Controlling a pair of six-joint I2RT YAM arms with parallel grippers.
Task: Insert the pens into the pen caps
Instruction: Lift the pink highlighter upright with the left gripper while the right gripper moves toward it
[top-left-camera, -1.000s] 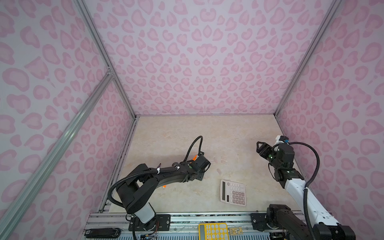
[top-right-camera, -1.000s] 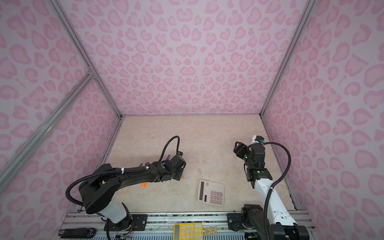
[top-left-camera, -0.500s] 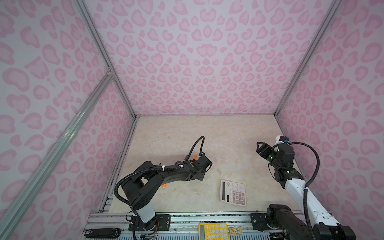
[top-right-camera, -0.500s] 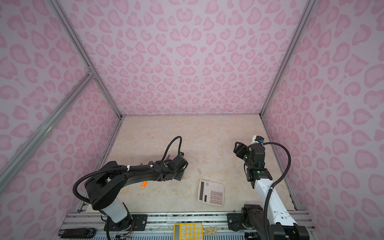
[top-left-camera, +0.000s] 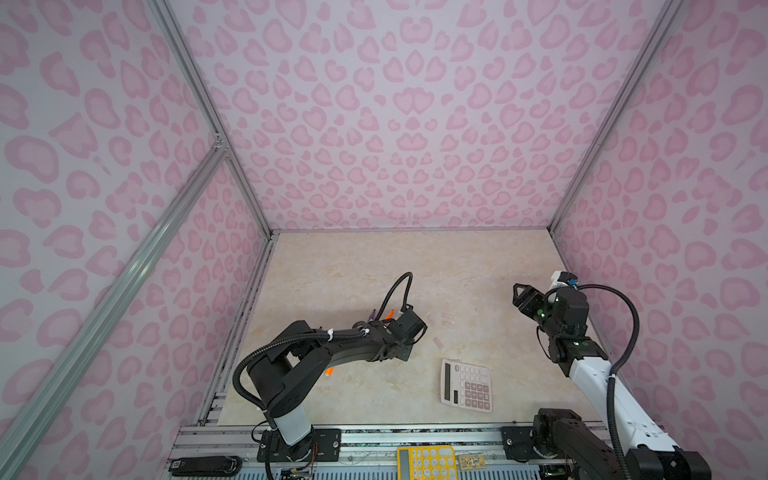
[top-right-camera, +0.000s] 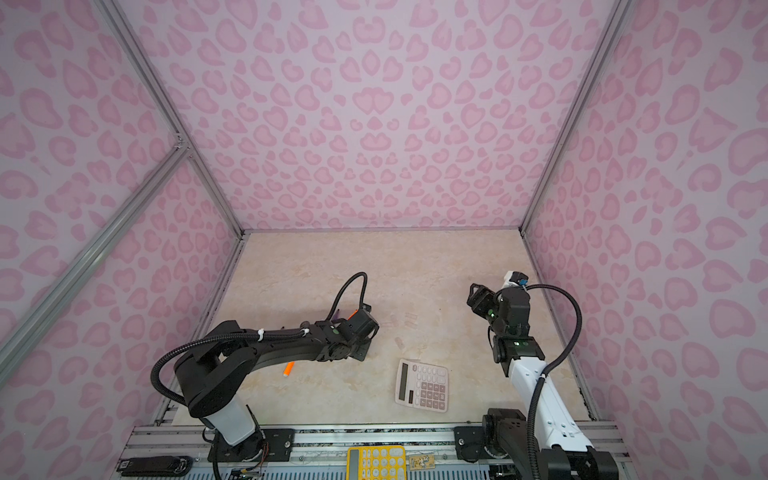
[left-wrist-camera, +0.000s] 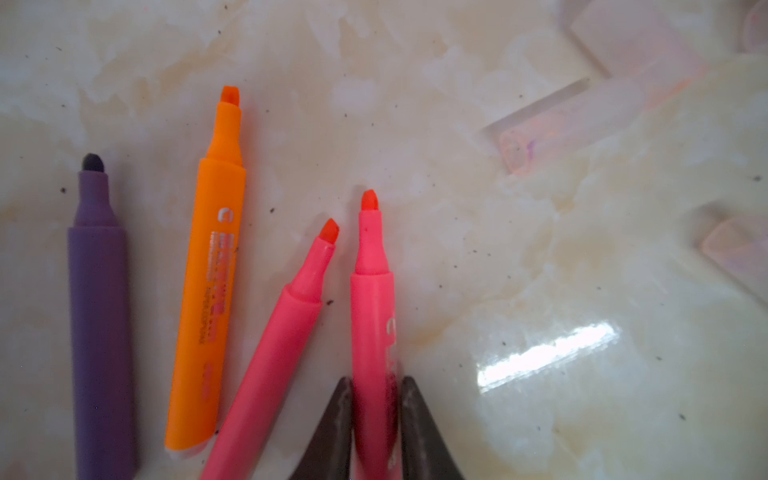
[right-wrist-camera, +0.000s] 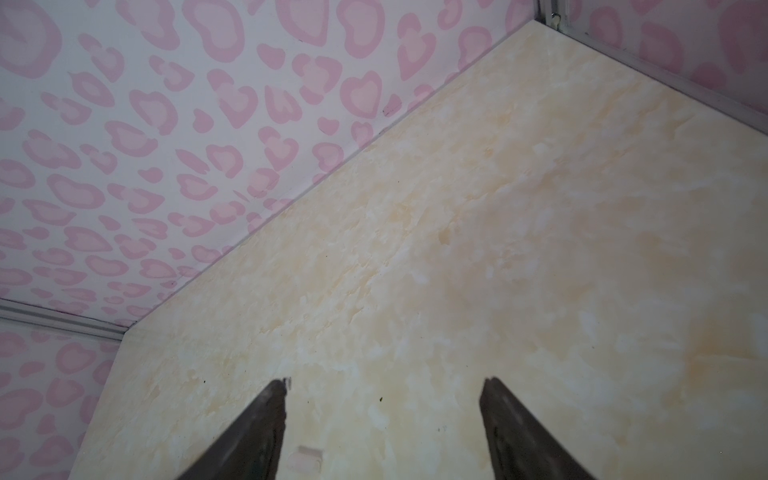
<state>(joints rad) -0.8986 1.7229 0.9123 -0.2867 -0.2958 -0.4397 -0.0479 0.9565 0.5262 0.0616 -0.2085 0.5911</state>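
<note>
In a top view the left arm (top-left-camera: 340, 345) hides most of the pens (top-left-camera: 389, 314), and the clear caps (top-left-camera: 446, 319) are too faint to count. In the left wrist view the pink pen (left-wrist-camera: 374, 332) and purple pen (left-wrist-camera: 99, 311) run off the edge, and the caps are blurred.

1. Both top views: the light is even and diffuse. The pink heart-patterned walls (top-left-camera: 395, 124) darken toward the picture corners, and the aluminium frame posts (top-left-camera: 199, 95) splay outward from wide-angle distortion.
2. A soft shadow lies beneath the black left arm (top-left-camera: 332, 345) on the glossy beige marbled tabletop (top-left-camera: 353, 270).
3. Left wrist view: there is a white glare streak (left-wrist-camera: 544, 353). The clear plastic pen caps (left-wrist-camera: 582, 120) are defocused, and the held pink-red marker pen (left-wrist-camera: 374, 332) blurs near the lens.
4. Right wrist view: the right gripper (right-wrist-camera: 384, 415) shows dark fingertips (right-wrist-camera: 257, 428) out of focus.
</note>
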